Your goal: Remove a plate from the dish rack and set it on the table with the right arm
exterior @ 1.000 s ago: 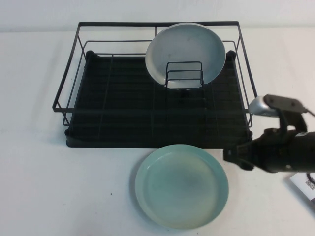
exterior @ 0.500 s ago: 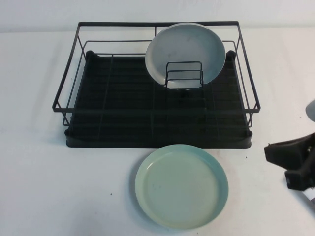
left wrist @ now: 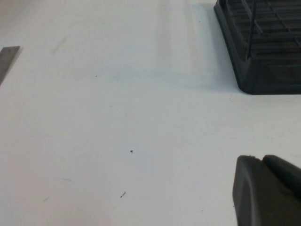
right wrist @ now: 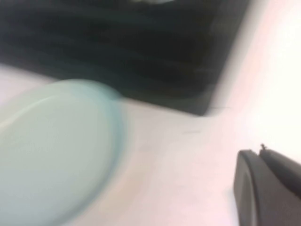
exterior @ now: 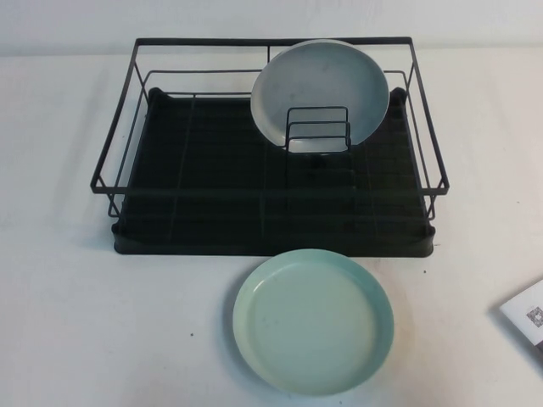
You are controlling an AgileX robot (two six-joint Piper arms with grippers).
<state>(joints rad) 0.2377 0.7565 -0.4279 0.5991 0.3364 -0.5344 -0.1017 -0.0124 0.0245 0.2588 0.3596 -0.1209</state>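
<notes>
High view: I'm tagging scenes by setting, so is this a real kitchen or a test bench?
Likely a test bench: a dish rack and mint-green plate sit on a bare white table, with no sink.

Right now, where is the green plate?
In the high view, the plate lies flat on the table, just in front of the dish rack, toward the robot's side.

Mint-green plate (exterior: 313,320) flat on white table (exterior: 68,322), beside black dish rack (exterior: 212,182).

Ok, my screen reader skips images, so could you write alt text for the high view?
A mint-green plate lies flat on the white table, just in front of a black dish rack where a grey-white plate leans in its wire holder. Neither gripper appears here.
</notes>
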